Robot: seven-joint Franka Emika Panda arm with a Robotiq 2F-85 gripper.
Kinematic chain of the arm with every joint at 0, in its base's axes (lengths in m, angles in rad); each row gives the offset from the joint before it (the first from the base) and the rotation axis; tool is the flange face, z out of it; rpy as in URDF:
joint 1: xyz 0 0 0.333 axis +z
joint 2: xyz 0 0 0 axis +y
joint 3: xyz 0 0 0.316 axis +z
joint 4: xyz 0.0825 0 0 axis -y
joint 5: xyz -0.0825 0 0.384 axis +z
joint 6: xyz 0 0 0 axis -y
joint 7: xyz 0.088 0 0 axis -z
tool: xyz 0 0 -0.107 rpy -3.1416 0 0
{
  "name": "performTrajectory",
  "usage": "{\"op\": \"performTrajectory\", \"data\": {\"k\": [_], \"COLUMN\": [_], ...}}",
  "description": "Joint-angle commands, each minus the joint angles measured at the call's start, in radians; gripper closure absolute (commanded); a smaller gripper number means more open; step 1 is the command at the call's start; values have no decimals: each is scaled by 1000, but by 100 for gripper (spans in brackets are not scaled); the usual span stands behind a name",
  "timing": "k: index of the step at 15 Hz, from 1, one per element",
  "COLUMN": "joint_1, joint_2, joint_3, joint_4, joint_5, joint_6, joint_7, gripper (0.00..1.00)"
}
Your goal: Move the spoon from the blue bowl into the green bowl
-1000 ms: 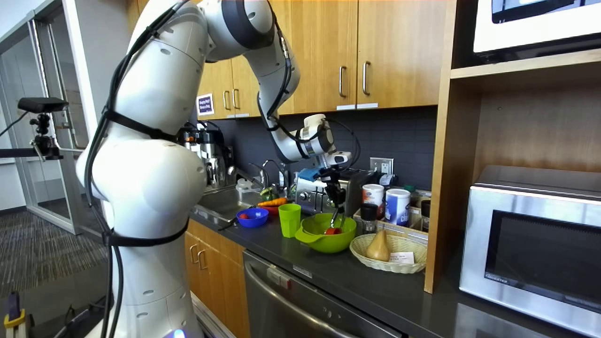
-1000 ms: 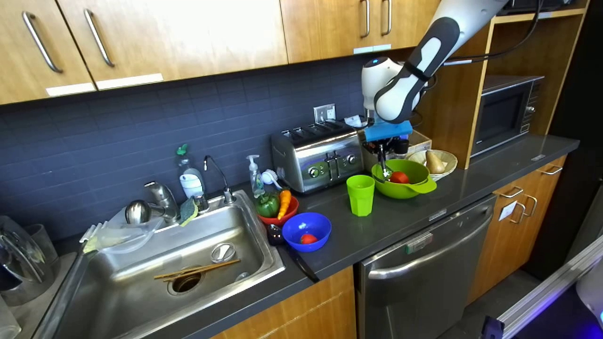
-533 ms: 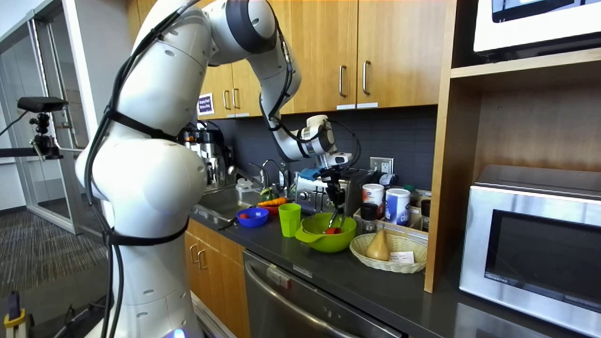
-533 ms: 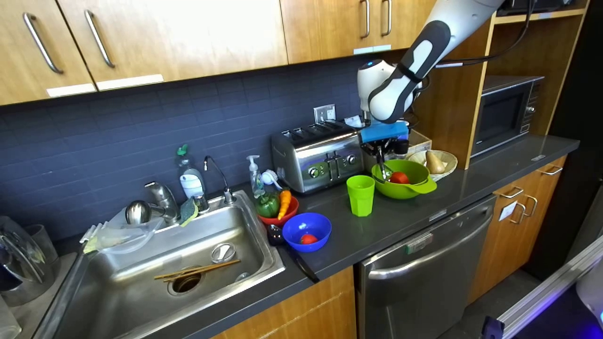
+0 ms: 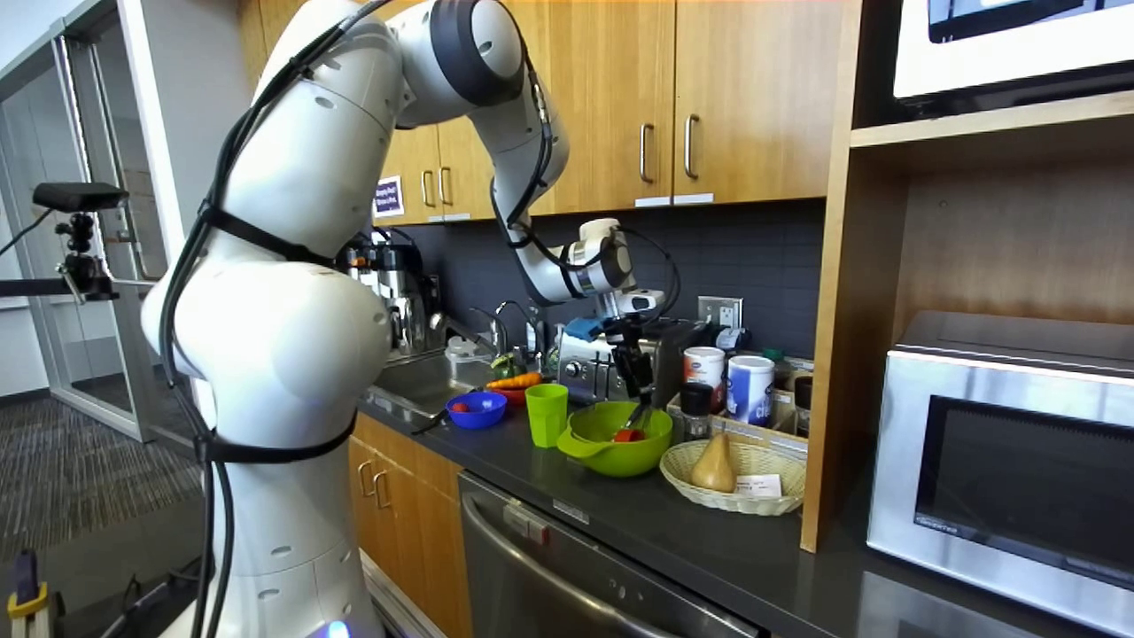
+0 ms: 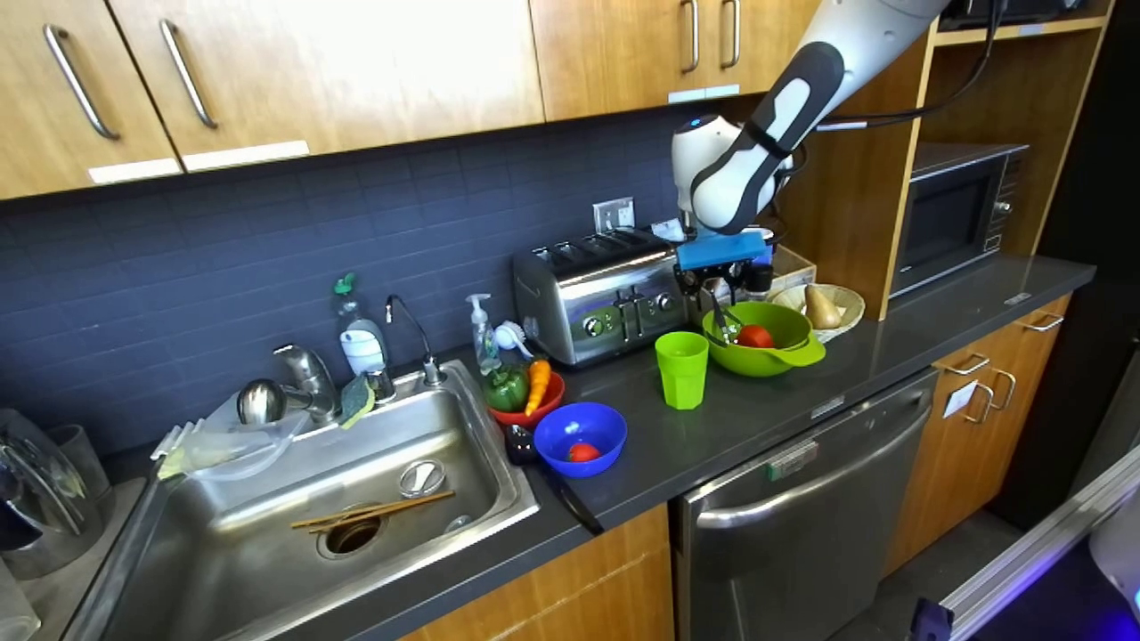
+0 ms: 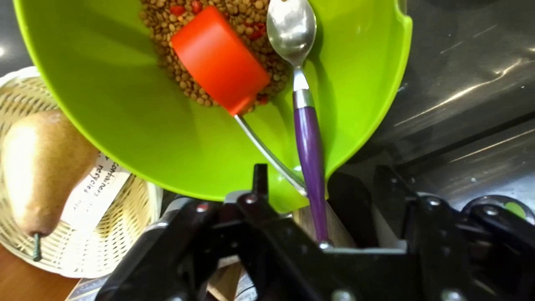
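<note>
Wooden cupboards (image 5: pixel 607 102) hang above a wall of dark tiles (image 6: pixel 267 240), and below runs a dark grey counter (image 6: pixel 655 450). Twelve o'clock means always the top of the view. On the counter stands the green bowl (image 7: pixel 104 88), and in an exterior view the white arm (image 6: pixel 806 80) reaches over it from about one o'clock. From this bowl, the green cup (image 6: pixel 683 374) stands just beside at about eight o'clock, the blue bowl (image 6: pixel 574 420) is farther in the same direction, and the toaster (image 6: pixel 614 307) stands between nine and ten. Inside the blue bowl is a small red piece (image 6: pixel 583 452); between ten and eleven o'clock of it, a red bowl (image 6: pixel 555 394) carries a green pepper (image 6: pixel 506 388) and a carrot (image 6: pixel 537 387).

In the wrist view, the spoon (image 7: pixel 308 133) with purple handle lies in the green bowl: its metal head is near twelve o'clock, at the edge of brown lentils (image 7: pixel 190 88), and its handle runs toward six, its end past the rim. The gripper (image 7: pixel 321 168) stands around this end with its jaws well apart, and a gap is seen on both sides of the handle. A red scoop (image 7: pixel 221 62) lies on the lentils, at eight o'clock from the spoon's head. Toward half past seven, a basket (image 7: pixel 121 225) holds a pear (image 7: pixel 44 167).
</note>
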Motion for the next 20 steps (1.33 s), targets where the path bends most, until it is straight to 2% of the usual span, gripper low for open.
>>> {"op": "performTrajectory", "data": {"k": [1, 4, 8, 12, 20], "joint_1": [25, 47, 76, 69, 62], "joint_2": [-45, -118, -248, -395, -637], "joint_3": [-3, 8, 41, 119, 262], "joint_4": [-28, -88, -177, -284, -482], "joint_5": [21, 27, 11, 29, 164], "joint_6": [-28, -52, -161, -260, -277], "joint_7": [14, 29, 89, 109, 41], "gripper": [3, 0, 0, 0, 0]}}
